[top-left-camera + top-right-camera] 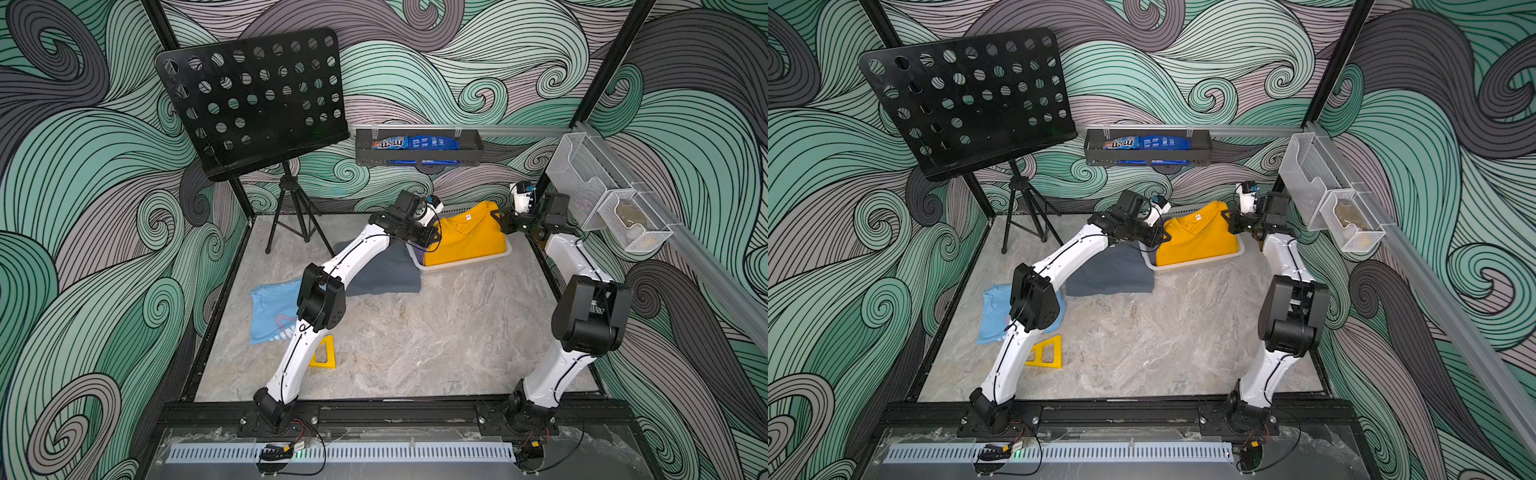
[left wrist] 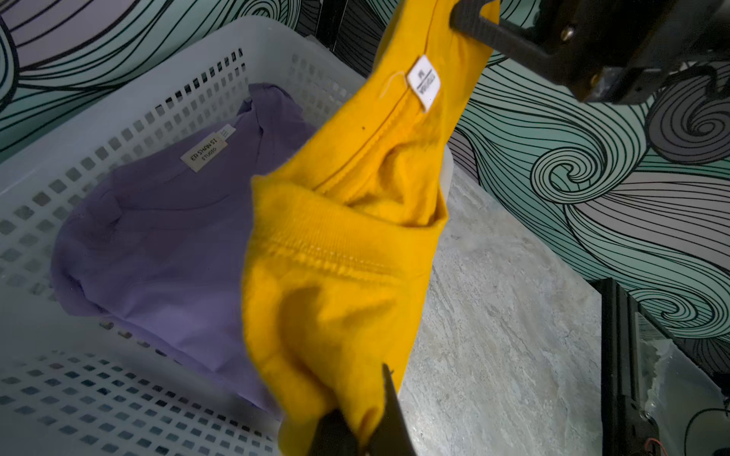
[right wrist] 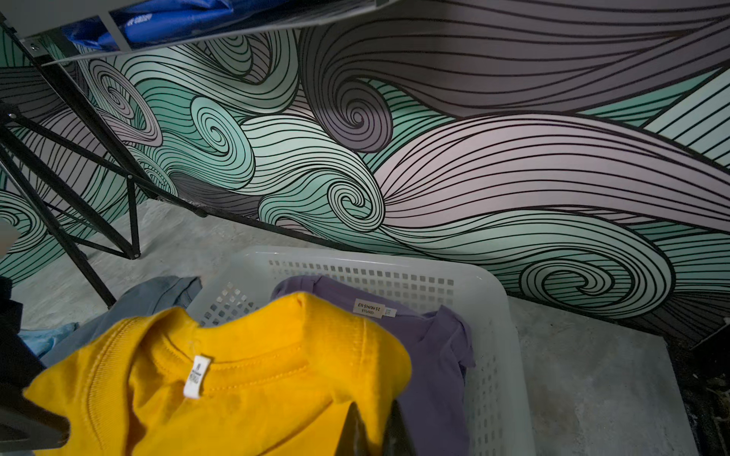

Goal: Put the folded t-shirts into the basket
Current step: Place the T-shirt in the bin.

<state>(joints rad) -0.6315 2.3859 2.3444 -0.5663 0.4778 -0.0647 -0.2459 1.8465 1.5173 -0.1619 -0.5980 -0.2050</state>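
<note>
Our left hand (image 1: 437, 237) and right hand (image 1: 496, 218) each pinch an end of the mustard t-shirt (image 1: 465, 243), which hangs between them over the basket (image 1: 459, 265) in both top views. The grey t-shirt (image 1: 386, 272) and light blue t-shirt (image 1: 270, 311) lie on the worktop (image 1: 436, 332), and a shelf tray (image 1: 419, 156) holds blue packets (image 1: 432, 142). From the left wrist we see the purple t-shirt (image 2: 166, 244) lying flat inside the basket, below the mustard one. From the right wrist, the purple one covers the basket floor, neck label up.

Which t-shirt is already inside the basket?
The purple t-shirt: it alone lies in the white basket. The yellow t-shirt hangs over it; the grey t-shirt and light blue t-shirt lie on the table.
</note>
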